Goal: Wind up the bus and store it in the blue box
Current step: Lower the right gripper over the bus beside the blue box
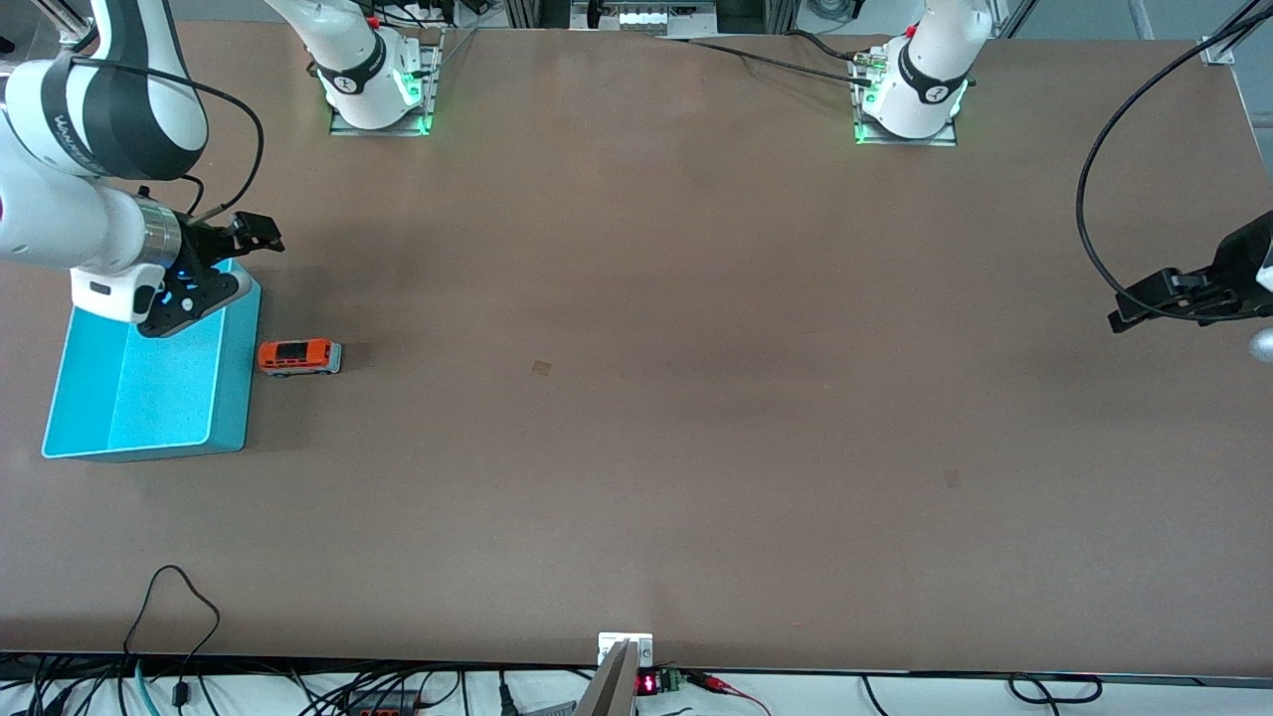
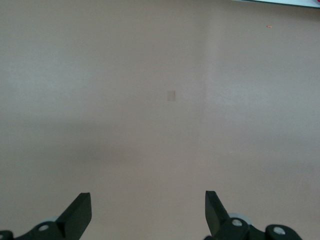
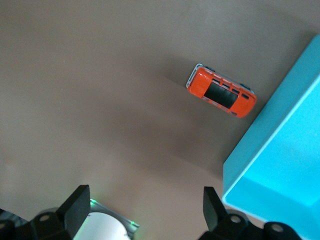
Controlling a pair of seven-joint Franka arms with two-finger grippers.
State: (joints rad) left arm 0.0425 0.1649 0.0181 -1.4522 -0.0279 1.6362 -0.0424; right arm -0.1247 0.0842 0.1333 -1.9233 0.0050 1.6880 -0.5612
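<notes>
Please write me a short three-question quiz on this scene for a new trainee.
1. True or false: the bus lies inside the blue box.
2. Which gripper is over the blue box? A) the left gripper B) the right gripper
3. Fill in: both grippers are ____ and hold nothing.

Key:
1. False; the bus stands on the table beside the box, toward the left arm's end.
2. B; the left gripper waits over the table's other end.
3. Open.
</notes>
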